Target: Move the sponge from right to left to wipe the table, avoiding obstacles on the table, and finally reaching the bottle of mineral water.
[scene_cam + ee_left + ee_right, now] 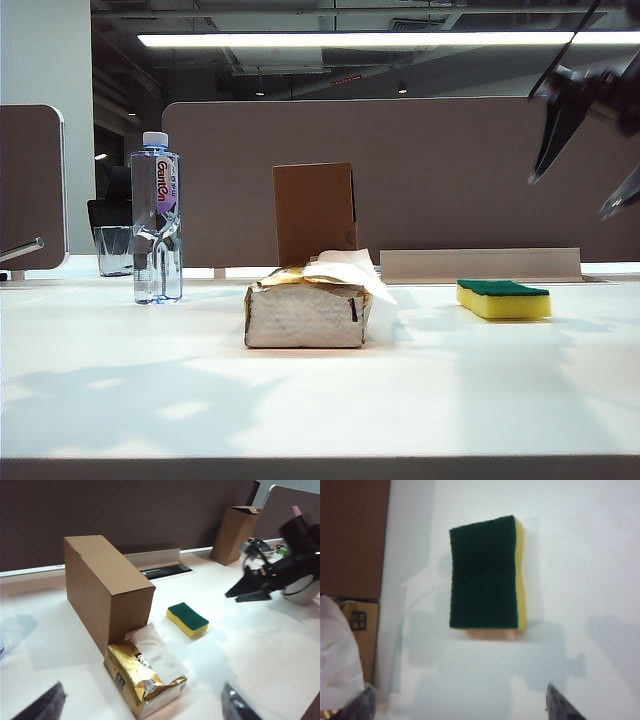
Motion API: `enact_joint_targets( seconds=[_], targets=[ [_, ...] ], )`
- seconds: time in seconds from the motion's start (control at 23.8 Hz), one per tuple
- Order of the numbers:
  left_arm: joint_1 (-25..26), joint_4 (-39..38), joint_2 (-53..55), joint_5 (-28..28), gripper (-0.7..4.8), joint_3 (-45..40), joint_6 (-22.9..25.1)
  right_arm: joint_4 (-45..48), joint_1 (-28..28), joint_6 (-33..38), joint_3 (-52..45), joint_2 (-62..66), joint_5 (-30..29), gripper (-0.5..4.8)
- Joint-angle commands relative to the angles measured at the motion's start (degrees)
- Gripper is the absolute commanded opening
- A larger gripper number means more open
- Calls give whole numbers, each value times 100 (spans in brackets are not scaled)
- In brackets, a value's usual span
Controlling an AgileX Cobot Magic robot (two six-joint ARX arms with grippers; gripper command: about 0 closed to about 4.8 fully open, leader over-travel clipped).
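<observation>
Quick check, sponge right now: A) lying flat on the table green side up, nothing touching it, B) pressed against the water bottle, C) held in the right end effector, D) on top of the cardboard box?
A: the sponge lies flat on the table, green layer up, while the right end effector hangs open above it, not touching.

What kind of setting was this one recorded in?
Probably an open-plan office: a white desk backed by brown divider panels, long ceiling strip lights over exposed ducting, and an office chair behind the left partition.
</observation>
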Motion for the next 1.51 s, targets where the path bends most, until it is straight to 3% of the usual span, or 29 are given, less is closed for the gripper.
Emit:
enact_joint_targets(
  seconds=[0.04, 0.38, 1.09, 1.26, 1.39, 1.51],
  targets=[
    [-2, 46, 44, 39, 404, 39, 26, 186, 31, -33, 457, 654, -83, 436],
    [-2, 42, 46, 39, 404, 39, 22, 269, 114, -33, 1263, 1735, -48, 436],
    [-2, -168, 44, 39, 404, 39, 24, 730, 468, -28, 1360, 2496, 367, 430],
    [-2, -168, 44, 39, 404, 39, 24, 841, 509, -28, 1360, 2579, 570, 415],
    [-2, -168, 44, 37, 404, 39, 24, 929, 533, -31, 1360, 2612, 625, 346],
    [-2, -168, 44, 37, 404, 39, 26, 1025, 540, -28, 1360, 2653, 638, 334]
  ],
)
